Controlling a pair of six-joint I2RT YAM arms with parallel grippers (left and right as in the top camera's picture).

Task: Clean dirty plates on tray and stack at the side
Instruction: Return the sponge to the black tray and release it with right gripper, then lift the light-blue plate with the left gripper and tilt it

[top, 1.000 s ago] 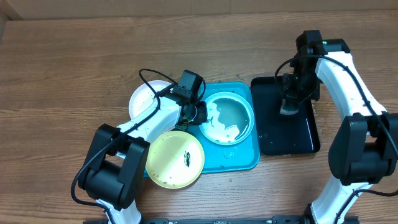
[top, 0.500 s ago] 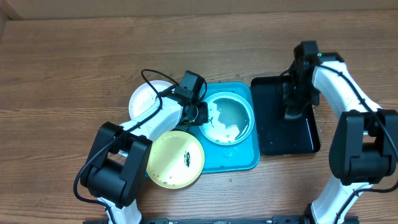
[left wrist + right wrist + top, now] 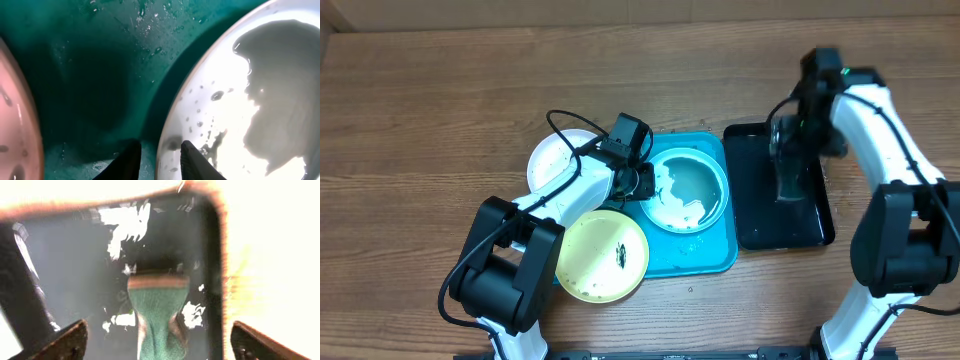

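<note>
The turquoise tray (image 3: 712, 255) carries the mint-green plate (image 3: 692, 185), wet with white foam. My left gripper (image 3: 642, 186) stands at that plate's left rim. In the left wrist view the left gripper (image 3: 162, 162) is slightly open, one finger on the tray (image 3: 90, 75) and the other over the plate (image 3: 260, 100), the rim loose between them. The yellow plate (image 3: 603, 257) overlaps the tray's front left corner. The white plate (image 3: 552, 160) overlaps the tray's back left corner. My right gripper (image 3: 165, 342) is wide open over a green sponge (image 3: 157, 310).
A glossy black tray (image 3: 810, 225) lies right of the turquoise one, with the sponge standing on it under my right gripper (image 3: 788, 165). A black cable (image 3: 560, 125) loops over the white plate. A pinkish plate edge (image 3: 12, 130) shows at the left wrist view's left border.
My right gripper went from shut on the sponge to wide open, leaving the sponge on the black tray. My left jaws parted a little at the mint plate's rim.
</note>
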